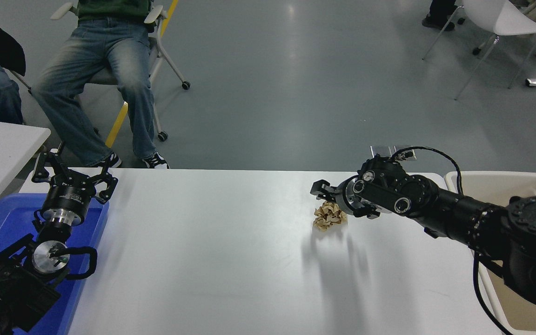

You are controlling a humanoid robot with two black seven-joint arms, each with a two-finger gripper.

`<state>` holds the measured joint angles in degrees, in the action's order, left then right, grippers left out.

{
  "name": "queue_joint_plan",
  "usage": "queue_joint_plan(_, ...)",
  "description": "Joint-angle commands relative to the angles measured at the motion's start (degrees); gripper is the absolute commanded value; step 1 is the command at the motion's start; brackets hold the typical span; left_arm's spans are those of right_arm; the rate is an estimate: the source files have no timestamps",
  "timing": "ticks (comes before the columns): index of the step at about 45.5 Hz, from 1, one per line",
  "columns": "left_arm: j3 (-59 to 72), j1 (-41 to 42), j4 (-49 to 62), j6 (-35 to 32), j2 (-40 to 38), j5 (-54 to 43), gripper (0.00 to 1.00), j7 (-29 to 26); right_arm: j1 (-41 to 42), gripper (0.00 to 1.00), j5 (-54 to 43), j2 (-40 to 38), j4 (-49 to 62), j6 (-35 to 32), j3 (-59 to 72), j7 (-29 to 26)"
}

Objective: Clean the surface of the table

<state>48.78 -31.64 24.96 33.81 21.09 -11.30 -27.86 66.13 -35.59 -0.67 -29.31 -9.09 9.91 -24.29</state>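
While the wide white rectangular tabletop (231, 260) fills the near scene against grey floor, a crumpled tan paper wad (329, 216) lies right of centre. The right gripper (326, 194), jaws apart, hovers over it. The left gripper (73, 179), fingers spread, sits above a blue tray (3, 218); a beige bin (505, 184) stands far right.

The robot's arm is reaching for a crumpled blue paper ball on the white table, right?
Not quite. The head view shows the paper ball is tan, not blue. The rest holds: the right gripper reaches toward it on the white table.
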Motion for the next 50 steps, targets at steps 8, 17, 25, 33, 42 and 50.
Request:
queue_joint_plan(8, 0.0, 0.0, 0.0, -0.1, 0.0, 0.0, 1.00, 0.0, 0.0, 1.00, 0.9, 0.7, 2.9, 0.5, 0.7, 0.6)
queue_joint_plan(17, 0.0, 0.0, 0.0, 0.0, 0.0, 0.0, 1.00, 0.0, -2.1, 1.00, 0.9, 0.7, 1.0, 0.5, -2.9, 1.0)
queue_joint_plan(25, 0.0, 0.0, 0.0, 0.0, 0.0, 0.0, 1.00, 0.0, -3.2, 1.00, 0.7, 0.7, 0.0, 0.4, -5.0, 4.7)
queue_joint_plan(33, 0.0, 0.0, 0.0, 0.0, 0.0, 0.0, 1.00, 0.0, -5.0, 1.00, -1.2, 0.7, 0.8, 1.9, -4.0, 5.0)
queue_joint_plan(42, 0.0, 0.0, 0.0, -0.1, 0.0, 0.0, 1.00, 0.0, -6.3, 1.00, -3.3, 0.7, 1.1, 3.1, -2.1, 7.1)
queue_joint_plan(50, 0.0, 0.0, 0.0, 0.0, 0.0, 0.0, 1.00, 0.0, -6.5, 0.95, -3.3, 0.7, 0.7, 4.1, -2.1, 8.0)
